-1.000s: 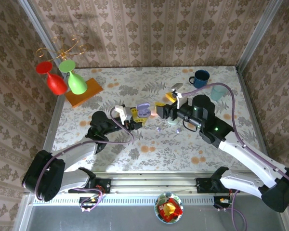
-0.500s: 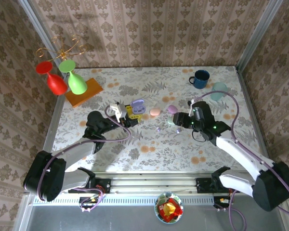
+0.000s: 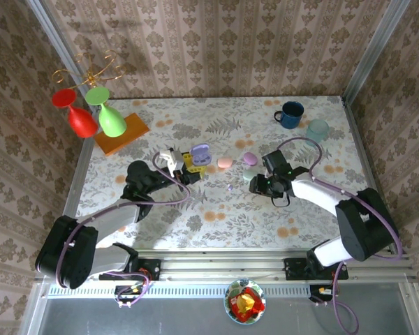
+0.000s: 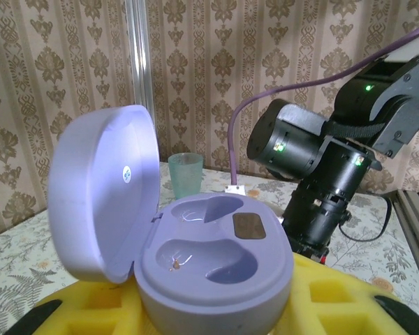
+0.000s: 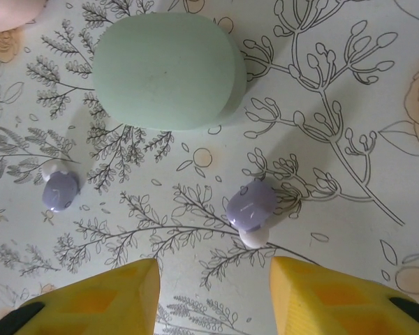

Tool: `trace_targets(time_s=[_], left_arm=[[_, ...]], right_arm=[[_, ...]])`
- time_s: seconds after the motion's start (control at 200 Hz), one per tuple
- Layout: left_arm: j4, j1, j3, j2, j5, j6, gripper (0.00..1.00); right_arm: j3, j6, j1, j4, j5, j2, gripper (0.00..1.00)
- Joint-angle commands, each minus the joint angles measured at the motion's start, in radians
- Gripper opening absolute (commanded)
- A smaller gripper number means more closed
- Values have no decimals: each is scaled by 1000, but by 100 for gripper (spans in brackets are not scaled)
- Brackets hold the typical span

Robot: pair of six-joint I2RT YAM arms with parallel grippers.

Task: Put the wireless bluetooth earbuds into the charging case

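Observation:
My left gripper (image 4: 216, 310) is shut on an open lilac charging case (image 4: 213, 258), its yellow fingers (image 4: 349, 303) on either side. The lid stands up at the left and both wells are empty. In the top view the case (image 3: 199, 154) is left of the table's centre. Two lilac earbuds (image 5: 251, 206) (image 5: 60, 190) lie on the flowered table just ahead of my right gripper (image 5: 213, 279). That gripper is open and low over the table, with nothing between its yellow fingers (image 5: 321, 293). In the top view one earbud (image 3: 230, 187) lies left of the right gripper (image 3: 257, 184).
A closed green case (image 5: 169, 70) lies just beyond the earbuds. Closed pink (image 3: 225, 162) and lilac (image 3: 249, 158) cases sit behind it. A blue mug (image 3: 290, 114) and a green cup (image 3: 318, 129) stand at the back right. Red and green goblets hang upside down from a gold rack by an orange block (image 3: 122, 132) at the back left.
My right arm has dropped from beside the held case down to the table by the earbuds, its jaws narrowing. The left gripper and case have shifted slightly left.

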Motion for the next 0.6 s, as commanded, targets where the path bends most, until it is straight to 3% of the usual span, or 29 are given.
trace_targets(time_s=[0.0, 0.595], left_arm=[[65, 8, -5, 5, 20, -32, 35], [74, 10, -24, -6, 22, -42, 35]], right_arm=[[43, -21, -1, -3, 11, 35, 47], [104, -110, -2, 17, 53, 150, 49]])
